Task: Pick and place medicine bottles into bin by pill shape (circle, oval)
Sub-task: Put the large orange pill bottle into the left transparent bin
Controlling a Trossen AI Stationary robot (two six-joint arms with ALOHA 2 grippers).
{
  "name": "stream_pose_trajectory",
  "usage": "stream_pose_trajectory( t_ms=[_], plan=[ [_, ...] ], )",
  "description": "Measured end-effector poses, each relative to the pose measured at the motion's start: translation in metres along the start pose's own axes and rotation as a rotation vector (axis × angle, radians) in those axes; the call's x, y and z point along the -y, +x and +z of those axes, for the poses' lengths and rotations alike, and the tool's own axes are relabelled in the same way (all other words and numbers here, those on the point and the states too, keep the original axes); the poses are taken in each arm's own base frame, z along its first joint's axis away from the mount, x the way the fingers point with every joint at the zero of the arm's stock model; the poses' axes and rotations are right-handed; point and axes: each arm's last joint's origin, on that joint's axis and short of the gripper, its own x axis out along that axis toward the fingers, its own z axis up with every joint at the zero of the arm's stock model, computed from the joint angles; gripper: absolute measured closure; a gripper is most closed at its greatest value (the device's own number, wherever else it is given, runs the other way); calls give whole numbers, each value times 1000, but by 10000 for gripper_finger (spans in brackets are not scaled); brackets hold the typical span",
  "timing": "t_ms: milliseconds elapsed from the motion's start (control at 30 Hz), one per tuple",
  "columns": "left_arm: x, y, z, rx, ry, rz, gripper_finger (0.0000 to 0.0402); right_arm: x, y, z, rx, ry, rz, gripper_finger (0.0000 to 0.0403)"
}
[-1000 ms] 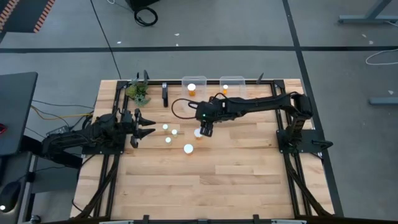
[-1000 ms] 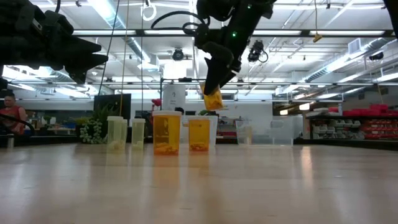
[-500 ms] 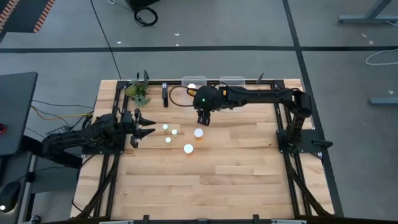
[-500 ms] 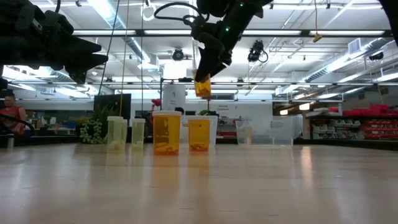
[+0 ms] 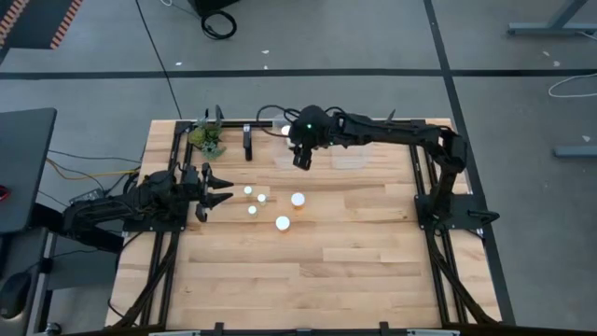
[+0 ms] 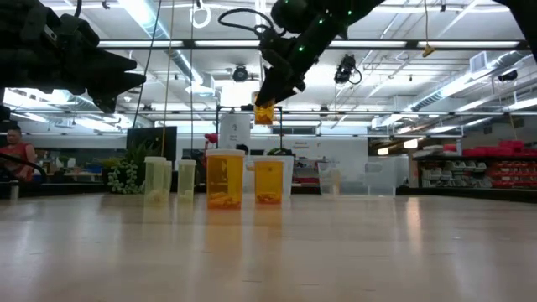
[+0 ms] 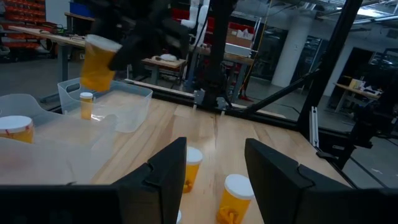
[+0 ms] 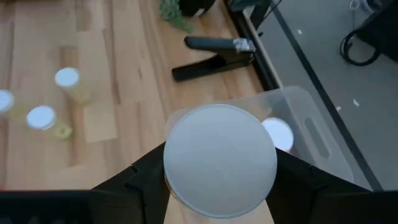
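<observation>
bench (image 5: pixel 308 271): I see a pale wood top in a black frame; it is my landmark for everything below.
right arm (image 5: pixel 392 135): reaches along the bench's far edge toward the far middle.
left arm (image 5: pixel 121 210): waits over the bench's left edge.
bins: two clear tubs at the bench's far edge. Left bin (image 8: pixel 311 134) sits under my right end effector, and one white-capped bottle (image 8: pixel 278 135) is inside it. Right bin (image 5: pixel 349 157) is just beside the left bin and shows only partly past the arm.
plant (image 5: pixel 207 138): small green one at the bench's far left corner.
right end effector (image 5: pixel 300 159): raised above the bench, over the left bin; fingers clamped on a held bottle (image 6: pixel 264 113).
left end effector (image 5: pixel 222 198): at the bench's left side, pointing at the loose bottles; fingers apart, nothing between them.
held bottle: amber, white cap up, hanging clear of the bench at the bin's near rim.
loose bottles: five white caps on the bench left of centre, one larger (image 5: pixel 298 199), one larger nearer the front (image 5: pixel 282 222), three small (image 5: pixel 248 191) and (image 5: pixel 252 209) near the left end effector.
black tool (image 8: pixel 214 53): lies on the bench near the far edge, between the plant and the left bin.
</observation>
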Motion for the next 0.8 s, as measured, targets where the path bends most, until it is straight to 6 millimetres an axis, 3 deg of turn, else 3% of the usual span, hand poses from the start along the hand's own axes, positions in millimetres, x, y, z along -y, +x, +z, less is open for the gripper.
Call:
stream_pose_trajectory(
  t_ms=[200, 433, 800],
  plan=[
    [0, 0, 0, 0, 0, 0, 230, 13, 41, -4, -45, -12, 36, 182],
    [0, 0, 0, -1, 0, 0, 230, 33, 83, 9, -125, -33, 140, 182],
    [0, 0, 0, -5, 0, 1, 230, 52, 91, -3, -171, -110, 285, 182]
  ],
)
